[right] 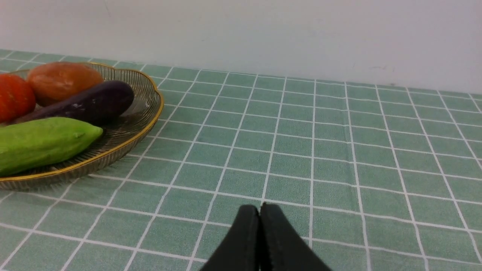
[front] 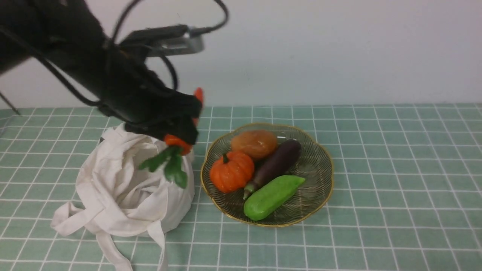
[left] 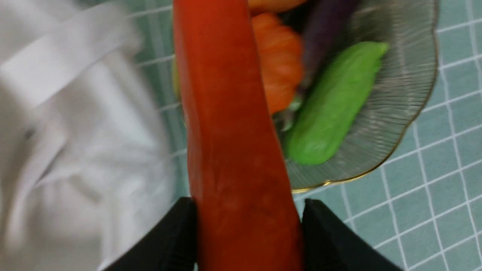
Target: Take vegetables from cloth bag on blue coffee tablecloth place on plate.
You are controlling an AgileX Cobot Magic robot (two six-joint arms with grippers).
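Observation:
My left gripper (front: 180, 124) is shut on the orange carrot (front: 177, 142) and holds it in the air above the right side of the off-white cloth bag (front: 124, 188). Its green leaves (front: 169, 163) hang down and its tip (front: 199, 94) points up. In the left wrist view the carrot (left: 233, 131) fills the middle between both black fingers (left: 177, 233), with the bag (left: 75, 131) on one side and the plate (left: 406, 94) on the other. The gold-rimmed glass plate (front: 320, 165) sits right of the bag on the teal checked tablecloth (front: 395, 188). My right gripper (right: 260, 210) is shut and empty, low over the cloth.
On the plate lie an orange pumpkin (front: 231, 171), a brown potato (front: 254, 143), a purple eggplant (front: 275, 162) and a green cucumber (front: 273, 195). A pale wall (front: 339, 49) runs along the back of the table. The bag's straps (front: 109, 248) trail toward the front edge.

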